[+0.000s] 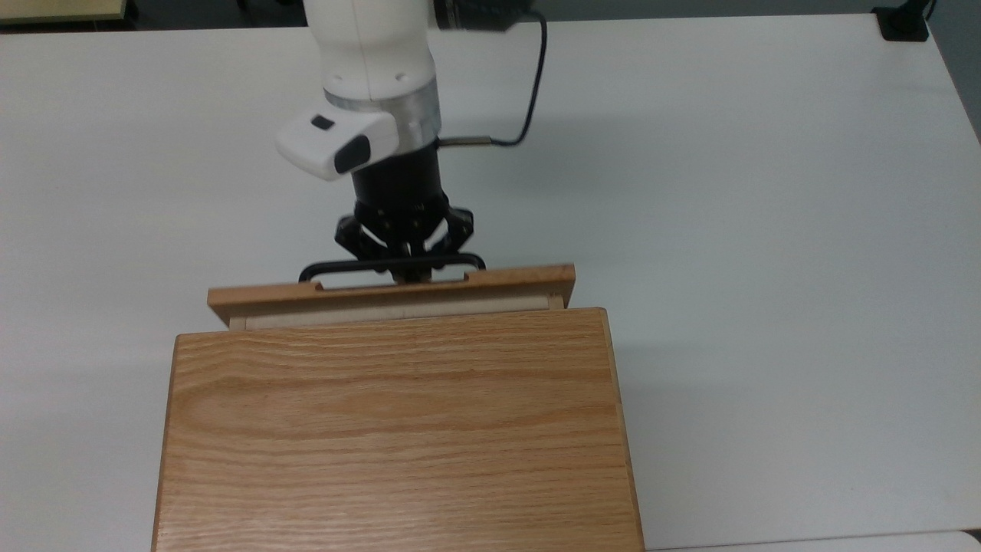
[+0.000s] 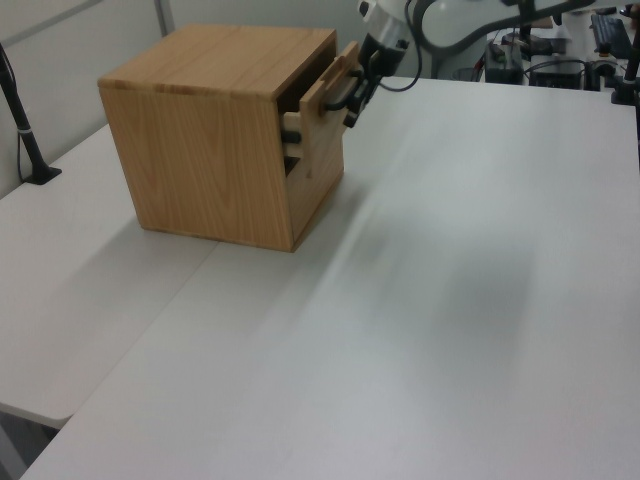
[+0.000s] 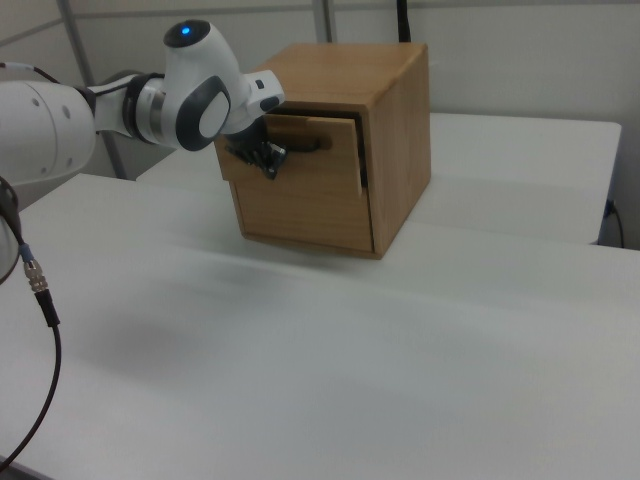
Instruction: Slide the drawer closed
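Drawer [image 1: 391, 295] is seen nearly home: in the top view only a thin strip of its light inner wall shows between the front panel and the far edge of the cabinet [image 1: 395, 429]. In the left view a small gap is left, with the slide rail just visible. Gripper [image 1: 406, 264] is shut and pressed against the black bar handle [image 1: 329, 270], at about the bar's middle. Handle's long axis runs left-right in the top view; fingers are closed together against it. The relation that matters: cabinet lies straight past the panel from the gripper, toward the near edge of the top view, square to the bar. Judged: remaining travel is short, a straight push along the rail, no sideways component wanted, or the drawer could bind. Table [image 1: 766, 230] around it is white.
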`<move>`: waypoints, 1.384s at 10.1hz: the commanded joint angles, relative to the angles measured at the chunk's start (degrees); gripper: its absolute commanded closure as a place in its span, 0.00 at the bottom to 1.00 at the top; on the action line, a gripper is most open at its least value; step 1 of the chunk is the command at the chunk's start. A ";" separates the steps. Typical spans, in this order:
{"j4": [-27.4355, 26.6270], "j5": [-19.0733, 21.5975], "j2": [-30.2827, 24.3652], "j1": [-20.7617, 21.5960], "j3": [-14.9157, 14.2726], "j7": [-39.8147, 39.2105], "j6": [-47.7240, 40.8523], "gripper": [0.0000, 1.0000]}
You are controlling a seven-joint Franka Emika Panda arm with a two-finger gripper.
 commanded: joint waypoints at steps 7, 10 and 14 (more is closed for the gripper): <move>1.26 -0.97 3.72 -0.23 2.59 6.19 20.15 0.99; -3.76 -0.62 -8.75 -1.46 2.42 6.02 -7.18 0.86; -14.02 -2.80 -25.63 -1.03 2.06 6.37 -33.12 0.19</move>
